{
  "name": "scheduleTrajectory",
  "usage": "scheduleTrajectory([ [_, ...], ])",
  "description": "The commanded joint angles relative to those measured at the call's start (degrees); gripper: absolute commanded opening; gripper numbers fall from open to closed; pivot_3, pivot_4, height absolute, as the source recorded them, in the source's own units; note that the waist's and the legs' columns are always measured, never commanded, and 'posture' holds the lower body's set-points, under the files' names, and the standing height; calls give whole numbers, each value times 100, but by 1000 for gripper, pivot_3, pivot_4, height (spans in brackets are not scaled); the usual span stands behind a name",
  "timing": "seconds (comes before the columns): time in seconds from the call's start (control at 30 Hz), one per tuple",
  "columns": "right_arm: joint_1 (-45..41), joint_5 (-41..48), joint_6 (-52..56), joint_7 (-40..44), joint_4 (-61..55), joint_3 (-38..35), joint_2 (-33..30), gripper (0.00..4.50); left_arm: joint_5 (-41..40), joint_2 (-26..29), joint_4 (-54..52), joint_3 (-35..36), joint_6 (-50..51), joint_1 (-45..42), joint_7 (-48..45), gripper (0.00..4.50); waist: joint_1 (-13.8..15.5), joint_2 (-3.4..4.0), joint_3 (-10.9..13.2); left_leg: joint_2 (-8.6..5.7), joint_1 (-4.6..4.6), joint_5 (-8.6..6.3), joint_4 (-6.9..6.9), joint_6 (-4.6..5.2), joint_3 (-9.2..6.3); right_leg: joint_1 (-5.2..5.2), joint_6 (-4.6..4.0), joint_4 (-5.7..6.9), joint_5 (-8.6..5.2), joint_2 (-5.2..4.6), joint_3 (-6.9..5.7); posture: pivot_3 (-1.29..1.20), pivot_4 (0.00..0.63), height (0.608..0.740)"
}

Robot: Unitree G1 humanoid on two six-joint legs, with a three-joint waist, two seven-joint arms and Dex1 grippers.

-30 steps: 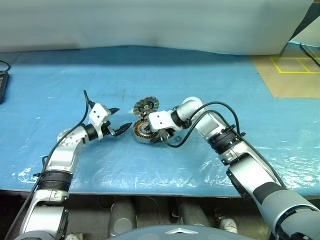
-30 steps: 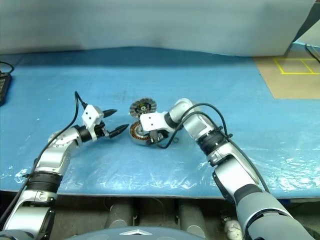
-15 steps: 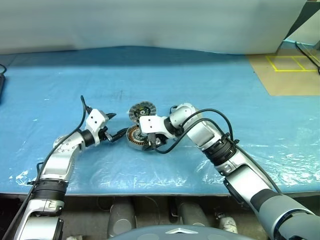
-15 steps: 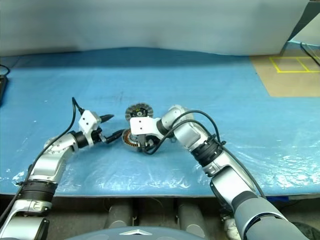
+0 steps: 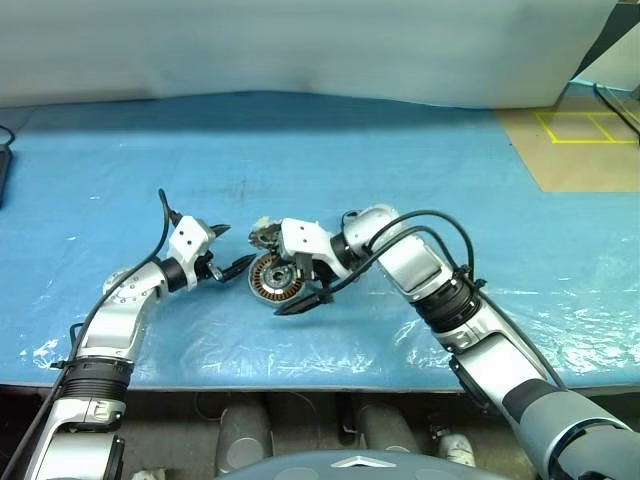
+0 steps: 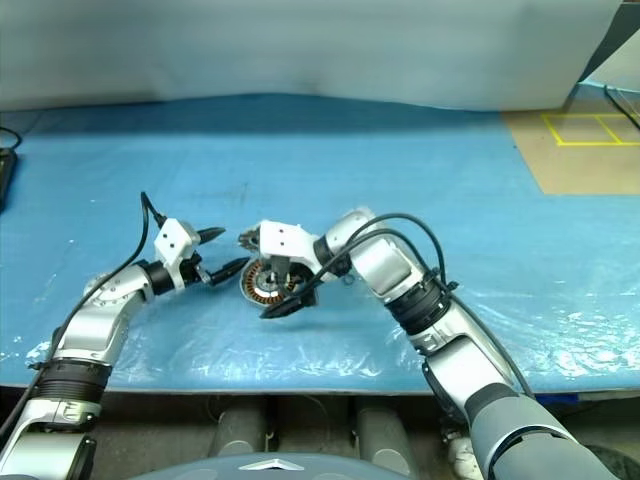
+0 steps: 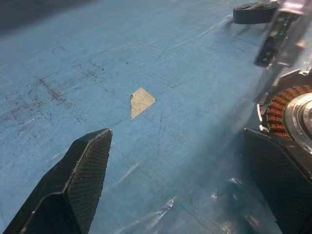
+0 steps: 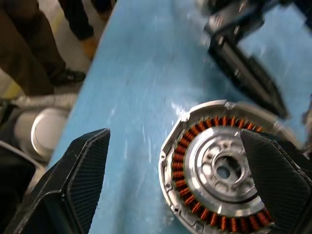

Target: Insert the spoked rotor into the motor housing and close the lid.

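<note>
1. Right fingers (image 6: 278, 280) spread wide, holding nothing, hanging over the motor housing (image 8: 222, 187); one fingertip past its near edge, the other over its far side.
2. Left fingers (image 5: 232, 250) wide open, empty; one fingertip just beside the housing's rim.
3. Housing flat on the blue table (image 5: 400, 150), copper windings up, silver spoked rotor (image 8: 223, 170) seated in its centre.
4. Lid (image 5: 263, 235) just beyond the right fingers, mostly hidden.

motor housing (image 5: 272, 278) lies on the table (image 5: 420, 160), between both end effectors.
</note>
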Motion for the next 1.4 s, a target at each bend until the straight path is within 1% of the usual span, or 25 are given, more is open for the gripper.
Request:
scheduleTrajectory([
  [0.03, 22, 449, 350, -93, -557, -467, -320, 4476, -106, 15, 5, 94, -133, -94, -86, 4500, 12, 0, 0, 0, 0, 0, 0, 0, 0, 0, 0, 0, 0, 0, 0, 0, 150, 740],
  [0.13, 317, 584, 224, -278, -628, -786, -783, 4476, -165, 11, 12, 104, -132, -123, -169, 4500, 34, 0, 0, -1, 1, 1, 0, -1, 0, 1, 0, 0, 0, 0, 0, 0, 150, 740],
  [0.23, 968, 823, -507, -310, -422, -1191, -1153, 4476, -195, 12, 10, 115, -182, -120, -225, 4500, 108, -1, 0, -2, 3, 1, 1, -2, 1, 4, 1, -1, 0, -1, 0, 0, 150, 740],
  [0.27, 1243, 933, -914, -386, -252, -1419, -1163, 4476, -210, 15, -8, 115, -197, -103, -250, 4500, 120, -1, 0, -2, 3, 1, 0, -2, 1, 4, 1, -4, -1, -1, 0, 0, 150, 740],
  [0.37, 1685, 1160, -1356, -526, 299, -1807, -1213, 4476, -240, 5, 0, 116, -222, -89, -296, 4500, 111, -1, 0, -3, -1, 1, 0, -2, 2, 1, 1, -5, -1, -1, 0, 0, 150, 740],
  [0.47, 1969, 1269, -1547, -722, 701, -1983, -1200, 4476, -266, -18, 7, 98, -241, -75, -343, 4500, 102, -1, 0, -6, 2, 1, 5, -1, 2, 2, 1, 0, 0, 1, 1, 0, 150, 740],
  [0.5, 2032, 1428, -1442, -756, 741, -2074, -1124, 4476, -311, -38, 7, 88, -203, -76, -383, 4500, 103, -1, 0, -6, 2, 1, 7, -1, 2, 3, 1, 0, 0, 2, 1, 0, 150, 740],
  [0.73, 2251, 1307, -1946, -1092, 1060, -2019, -1054, 4476, -432, -110, -20, 74, -149, -69, -508, 4500, 119, -1, 0, -5, -1, 1, 8, 0, 1, 3, 1, -2, 0, -1, 0, 0, 150, 740],
  [0.83, 2374, 1020, -2402, -1138, 1330, -1838, -1184, 4476, -458, -81, -23, 90, -162, -51, -545, 4500, 118, -1, -1, -5, -1, 1, 8, 1, 1, 3, 1, -1, 0, 0, 0, 0, 150, 740],
  [1.0, 2466, 808, -2994, -1116, 1721, -1677, -1285, 4476, -448, -72, -7, 93, -205, -34, -544, 4500, 118, -1, -1, -6, -2, 0, 8, 2, 0, 6, 2, -6, -1, -2, -2, 0, 150, 740],
  [1.2, 2432, 678, -3282, -1248, 1975, -1543, -1234, 4476, -404, -74, 32, 90, -261, -48, -510, 4500, 113, -3, -2, -5, 10, -11, 10, 20, 0, 16, 2, -4, -1, -1, -3, 0, 150, 740],
  [1.3, 2442, 677, -3308, -1307, 1960, -1506, -1219, 3914, -384, -65, 36, 95, -277, -42, -486, 4500, 113, -3, -2, -5, 14, -11, 11, 21, 0, 20, 2, -4, -1, -1, -3, 0, 150, 740],
  [1.4, 2445, 660, -3278, -1386, 1859, -1467, -1206, 2868, -372, -55, 47, 100, -286, -24, -474, 4500, 116, -4, -2, -6, 13, -11, 11, 21, -1, 20, 2, -4, -1, -1, -3, 0, 150, 740],
])
